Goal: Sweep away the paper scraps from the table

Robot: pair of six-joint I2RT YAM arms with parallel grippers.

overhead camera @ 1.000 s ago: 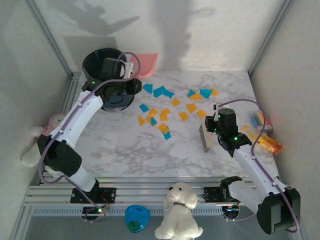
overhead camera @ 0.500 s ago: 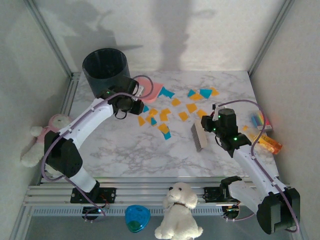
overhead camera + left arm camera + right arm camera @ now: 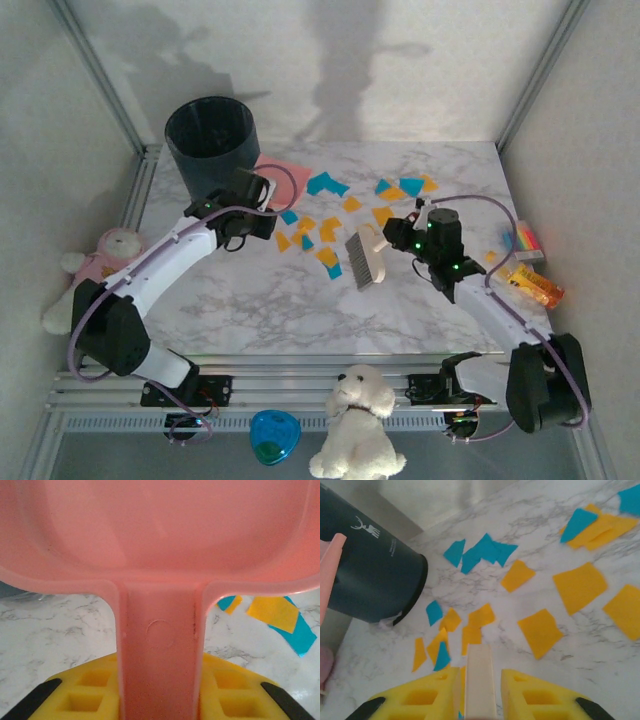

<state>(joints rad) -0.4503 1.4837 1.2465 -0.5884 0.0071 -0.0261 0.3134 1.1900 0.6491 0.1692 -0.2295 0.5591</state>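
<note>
Orange-yellow and teal paper scraps [image 3: 325,222] lie scattered over the far middle of the marble table [image 3: 260,300]. My left gripper [image 3: 250,208] is shut on the handle [image 3: 159,650] of a pink dustpan [image 3: 285,175], which sits at the scraps' left edge next to the bin. In the left wrist view the left gripper [image 3: 160,692] has some scraps [image 3: 277,615] off to its right. My right gripper [image 3: 398,238] is shut on the cream handle [image 3: 480,677] of a brush [image 3: 365,258], whose head hangs over the scraps' right side. The right wrist view shows the right gripper [image 3: 480,692] with scraps [image 3: 540,627] spread ahead of it.
A dark round bin [image 3: 210,135] stands at the far left corner, seen as the bin [image 3: 370,580] by the right wrist. A striped block [image 3: 522,240] and an orange toy [image 3: 535,287] lie at the right edge. Plush toys [image 3: 360,420] sit off the table by the rail.
The left arm brought the dustpan down beside the bin, at the scraps' edge. The right arm swung the brush left, over the scraps.
</note>
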